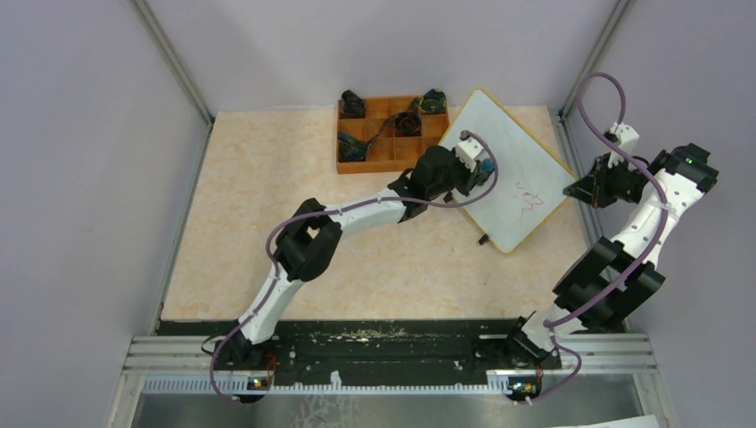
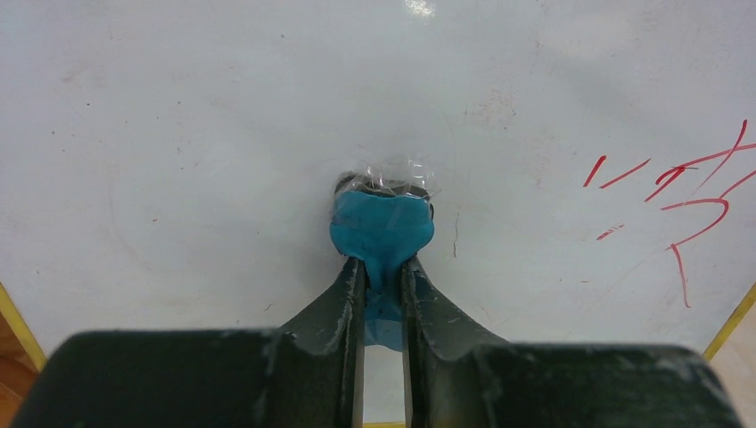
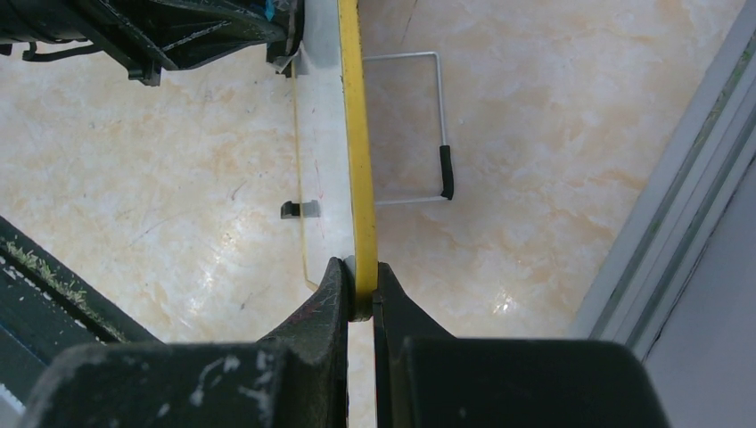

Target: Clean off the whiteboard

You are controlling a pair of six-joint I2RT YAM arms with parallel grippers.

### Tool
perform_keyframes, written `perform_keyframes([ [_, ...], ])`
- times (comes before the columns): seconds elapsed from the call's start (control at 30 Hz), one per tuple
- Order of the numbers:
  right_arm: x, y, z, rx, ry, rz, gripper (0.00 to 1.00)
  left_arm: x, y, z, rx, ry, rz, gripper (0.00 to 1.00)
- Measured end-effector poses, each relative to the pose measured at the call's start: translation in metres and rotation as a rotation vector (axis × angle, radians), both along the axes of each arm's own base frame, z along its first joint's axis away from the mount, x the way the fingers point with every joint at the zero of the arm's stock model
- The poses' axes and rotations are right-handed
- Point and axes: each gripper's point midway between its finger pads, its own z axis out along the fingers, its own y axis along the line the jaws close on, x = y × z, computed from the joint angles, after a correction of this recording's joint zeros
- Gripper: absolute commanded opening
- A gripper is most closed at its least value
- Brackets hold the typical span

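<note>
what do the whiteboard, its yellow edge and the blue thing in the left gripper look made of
whiteboard: glossy smooth white sheet, probably coated board; glare and faint wipe smears show.
yellow edge: thin matte strip, likely plastic or painted; unclear.
blue thing: smooth and firm-looking, maybe plastic, narrow where the left gripper pinches it, with clear wrinkled film on its top.

The light is bright and even in all three views; it comes from above and the shadows are soft. On the whiteboard (image 2: 223, 134), far beyond the left jaws, a small white glare spot sits at the top edge. The glossy desk (image 3: 535, 134) shows pale reflections on both sides of the right jaws. Near each wrist camera, the dark base of the jaws is blurred.
</note>
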Motion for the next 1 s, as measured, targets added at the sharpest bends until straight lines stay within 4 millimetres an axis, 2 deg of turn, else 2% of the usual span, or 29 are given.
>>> perform_keyframes([
  [0.27,-0.001,0.0,0.0,0.002,0.005,-0.001,0.0,-0.017,-0.011,0.0,-0.008,-0.036,0.039,0.01],
  [0.57,-0.002,0.001,0.0,0.005,0.007,-0.001,0.0,-0.018,-0.01,-0.001,-0.002,-0.072,0.085,0.01],
  [0.77,-0.001,0.001,0.0,0.008,0.005,0.0,0.0,-0.004,0.001,-0.003,-0.021,-0.041,0.078,0.0],
  [1.0,-0.002,0.003,0.001,0.015,0.004,0.002,0.0,0.021,0.03,-0.022,0.002,0.029,0.082,0.0],
])
